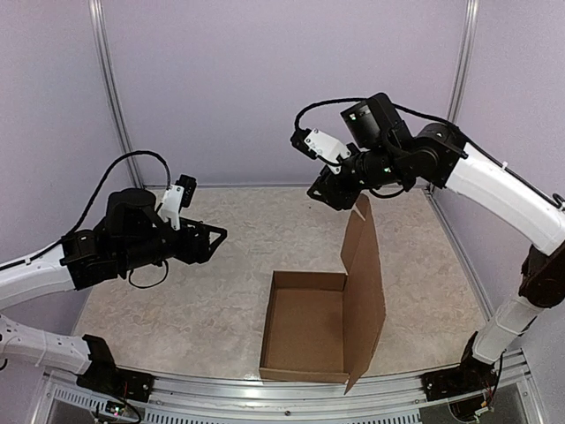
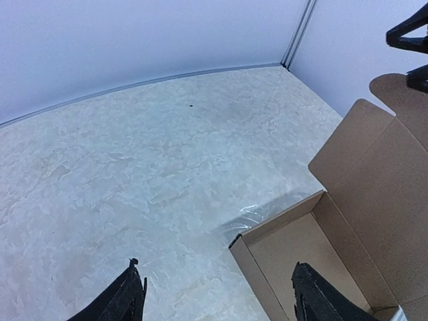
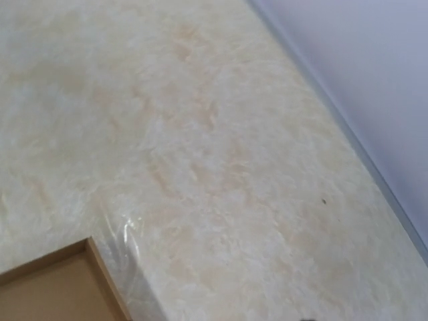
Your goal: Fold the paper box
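The paper box (image 1: 305, 331) is plain brown cardboard, standing on the table right of centre near the front edge. Its tray has raised walls, and its lid (image 1: 364, 274) stands upright along the right side. My left gripper (image 1: 219, 238) hovers to the left of the box and clear of it. In the left wrist view that gripper (image 2: 215, 264) is open, with the box's near corner (image 2: 281, 234) ahead to the right. My right gripper (image 1: 325, 198) hangs just beside the lid's top tab (image 2: 401, 90); its fingers (image 2: 408, 30) stand apart with nothing between them. The right wrist view shows only a box corner (image 3: 53, 287).
The table top (image 1: 177, 300) is beige and marbled, closed in by lilac walls with metal posts (image 1: 110, 97) at the back corners. A metal rail (image 1: 265, 397) runs along the near edge by the arm bases. A glossy sheen (image 3: 127, 234) lies on the table beside the box.
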Robot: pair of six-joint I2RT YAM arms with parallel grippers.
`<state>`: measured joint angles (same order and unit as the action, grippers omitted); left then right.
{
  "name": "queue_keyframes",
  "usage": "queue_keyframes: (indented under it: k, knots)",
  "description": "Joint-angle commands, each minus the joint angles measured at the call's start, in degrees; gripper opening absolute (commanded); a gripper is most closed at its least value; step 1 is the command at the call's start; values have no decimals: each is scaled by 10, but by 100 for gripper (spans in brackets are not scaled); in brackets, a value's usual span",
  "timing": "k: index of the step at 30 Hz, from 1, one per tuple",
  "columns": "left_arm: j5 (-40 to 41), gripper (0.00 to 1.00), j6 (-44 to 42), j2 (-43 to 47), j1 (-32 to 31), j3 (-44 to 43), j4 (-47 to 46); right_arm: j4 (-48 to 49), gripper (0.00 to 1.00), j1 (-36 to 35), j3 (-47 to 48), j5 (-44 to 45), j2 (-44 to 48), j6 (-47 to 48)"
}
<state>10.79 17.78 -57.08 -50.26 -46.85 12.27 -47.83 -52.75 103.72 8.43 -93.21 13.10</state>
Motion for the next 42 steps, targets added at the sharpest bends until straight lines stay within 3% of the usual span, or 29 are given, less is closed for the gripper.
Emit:
queue_keyframes:
  k: [1,15,26,32,42]
  knots:
    - [-52,73,-41,-43,27,-15,-30,20,54,-3,-29,55,57,-79]
    - [-129,74,-241,-266,26,-138,-16,42,65,-3,-255,205,316,-206]
    - [-222,76,-398,-467,21,-292,64,82,68,-2,-425,240,476,-295]
    - [-236,68,-422,-563,17,-370,113,105,69,0,-520,221,517,-341]
    - [-224,61,-430,-623,-8,-413,144,140,70,3,-605,185,528,-368]
